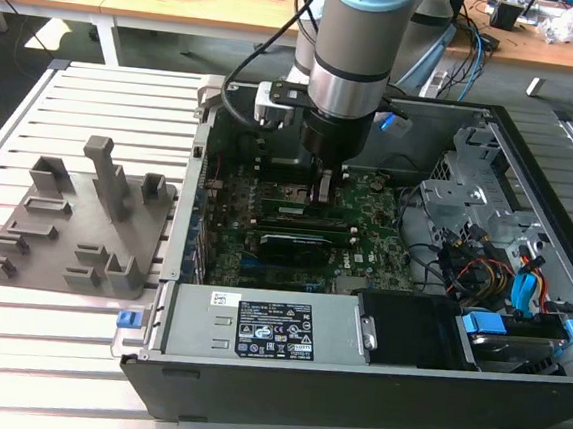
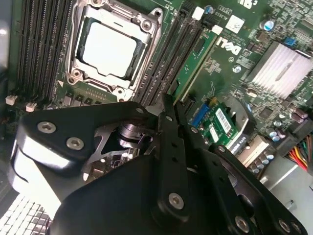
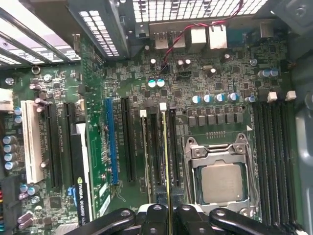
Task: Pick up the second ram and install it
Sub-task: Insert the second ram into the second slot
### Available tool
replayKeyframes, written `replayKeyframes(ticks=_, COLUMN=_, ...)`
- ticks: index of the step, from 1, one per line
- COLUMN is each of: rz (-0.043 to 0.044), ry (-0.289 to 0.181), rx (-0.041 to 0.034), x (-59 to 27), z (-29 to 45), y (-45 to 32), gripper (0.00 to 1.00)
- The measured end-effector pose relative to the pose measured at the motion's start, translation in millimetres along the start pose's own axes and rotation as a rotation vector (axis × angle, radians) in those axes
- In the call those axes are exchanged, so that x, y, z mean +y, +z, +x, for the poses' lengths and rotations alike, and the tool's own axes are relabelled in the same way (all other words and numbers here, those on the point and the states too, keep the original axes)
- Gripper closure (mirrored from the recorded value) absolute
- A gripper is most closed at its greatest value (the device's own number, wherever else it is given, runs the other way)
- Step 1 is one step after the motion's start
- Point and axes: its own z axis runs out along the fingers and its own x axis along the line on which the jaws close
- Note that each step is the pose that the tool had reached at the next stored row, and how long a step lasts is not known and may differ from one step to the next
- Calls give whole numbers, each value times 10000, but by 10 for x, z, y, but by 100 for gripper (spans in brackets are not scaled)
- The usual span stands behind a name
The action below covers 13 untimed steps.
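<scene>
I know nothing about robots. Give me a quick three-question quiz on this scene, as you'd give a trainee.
1. True or false: the grey holder tray sits inside the computer case.
2. Which is the hand nearest to?
A. the power supply
B. the second ram, edge-on in a slot
C. the blue cables
3. Fill in: the CPU socket has long memory slots on ___ sides.

Key
1. False. It rests on the slatted table, at the exterior view's left of the case.
2. B
3. both
</scene>
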Motion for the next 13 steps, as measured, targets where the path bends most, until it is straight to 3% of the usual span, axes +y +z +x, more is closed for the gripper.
replayKeyframes(ticks=5, rz=-1, ry=-3, rx=0, x=12, z=-7, y=135, gripper=86)
replayKeyframes(ticks=13, rz=-3, ry=-170, rx=4, x=12, z=-24, y=211, gripper=86)
